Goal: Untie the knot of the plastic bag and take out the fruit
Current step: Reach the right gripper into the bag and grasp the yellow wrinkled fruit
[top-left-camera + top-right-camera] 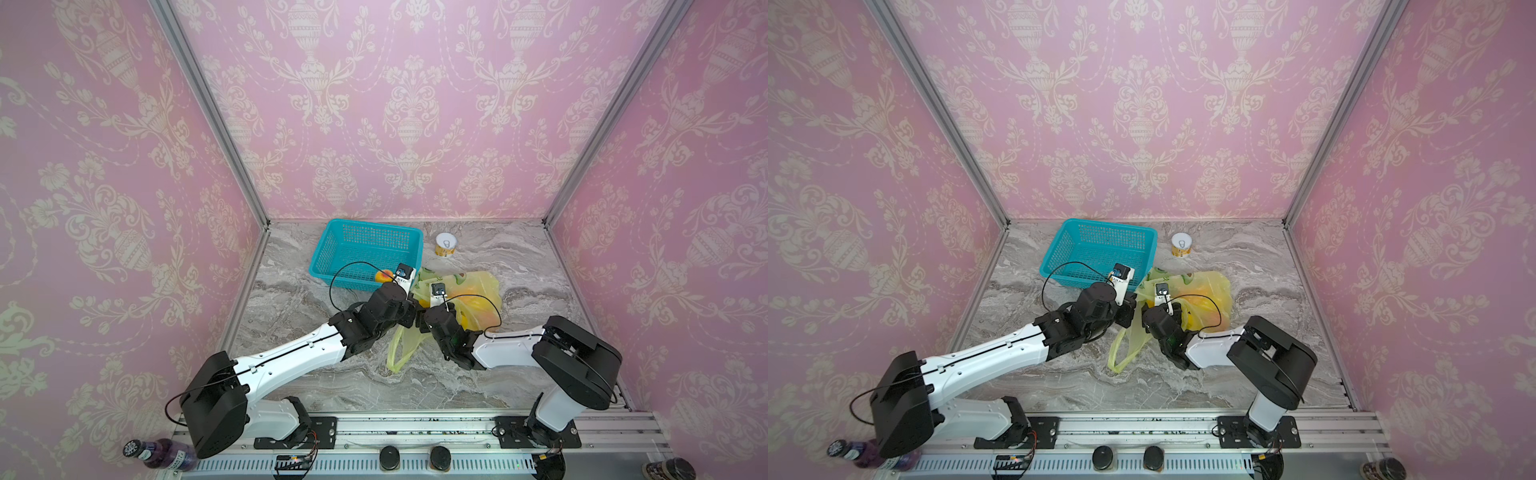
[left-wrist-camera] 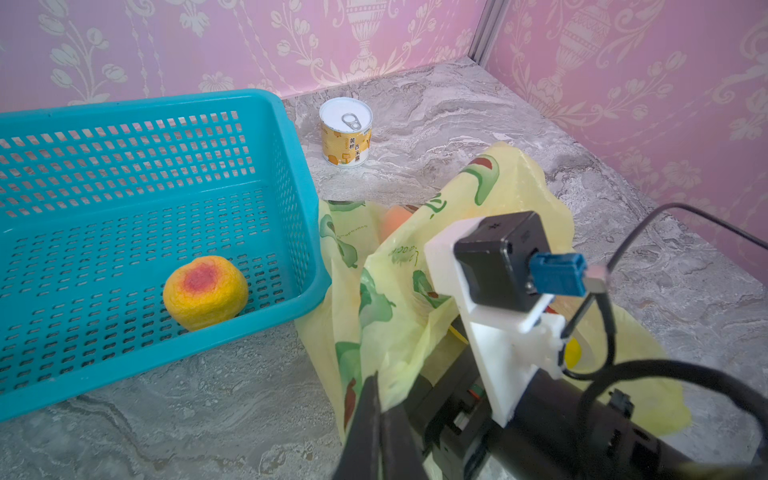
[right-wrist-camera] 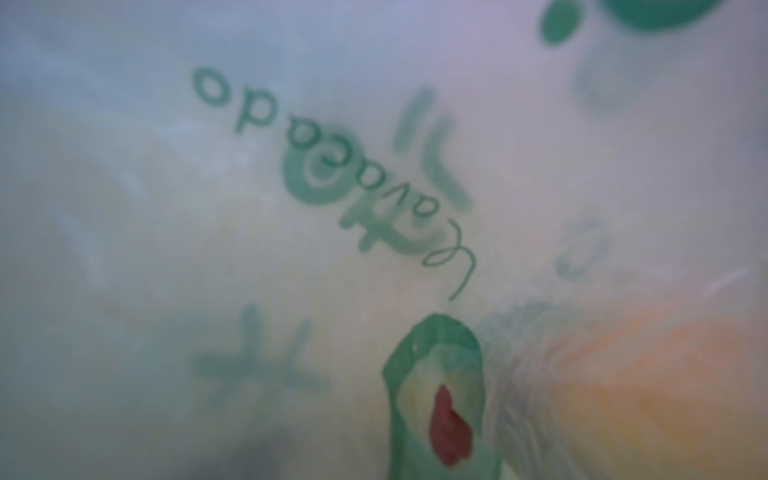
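Teal basket (image 1: pixel 332 245): far-left corner of the table, one fruit (image 2: pixel 205 293) in it already!
Bag (image 1: pixel 482 286): mid-table, just beside the basket, mouth gaping; handles (image 1: pixel 401 349) trail loose toward the near edge.
Knot: none in sight, looks undone.
Left end effector (image 2: pixel 380 419): clamped on the bag's rim, holding it up.
Right end effector (image 1: pixel 424 305): down in the mouth, jaws hidden, can't call it.
Left to do: more fruit (image 1: pixel 473 303) glowing orange through the plastic.

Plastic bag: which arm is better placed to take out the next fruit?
Right. The right arm reaches into the plastic bag toward the fruit, while the left gripper is shut on the bag's edge, holding it up.
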Motion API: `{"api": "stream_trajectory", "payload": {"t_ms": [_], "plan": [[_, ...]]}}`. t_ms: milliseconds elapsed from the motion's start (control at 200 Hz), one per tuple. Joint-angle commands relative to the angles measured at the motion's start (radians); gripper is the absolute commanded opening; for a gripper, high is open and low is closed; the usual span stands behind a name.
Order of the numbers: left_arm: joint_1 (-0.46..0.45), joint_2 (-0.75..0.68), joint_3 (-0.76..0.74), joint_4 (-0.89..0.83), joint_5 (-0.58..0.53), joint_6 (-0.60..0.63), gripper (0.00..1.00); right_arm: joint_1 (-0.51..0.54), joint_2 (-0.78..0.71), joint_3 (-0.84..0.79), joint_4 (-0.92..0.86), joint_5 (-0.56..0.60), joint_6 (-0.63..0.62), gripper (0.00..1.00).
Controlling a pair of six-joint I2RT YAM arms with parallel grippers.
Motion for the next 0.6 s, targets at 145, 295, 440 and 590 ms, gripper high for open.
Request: {"api": "stream_trajectory", "payload": {"t_ms": [145, 295, 440, 590], "plan": [[-0.005, 0.004, 0.007, -0.001, 0.016, -0.008, 0.00, -0.034, 0.196, 0.176, -0.113, 0.002, 0.032, 0.84], [-0.005, 0.005, 0.006, -0.002, 0.013, -0.003, 0.00, -0.036, 0.236, 0.224, -0.123, 0.006, 0.032, 0.75], [-0.005, 0.006, 0.005, -0.003, 0.002, -0.001, 0.00, -0.033, 0.207, 0.233, -0.157, -0.003, 0.026, 0.50], [-0.005, 0.008, 0.003, 0.000, -0.017, -0.003, 0.00, -0.011, 0.079, 0.138, -0.130, -0.003, 0.000, 0.40]]}}
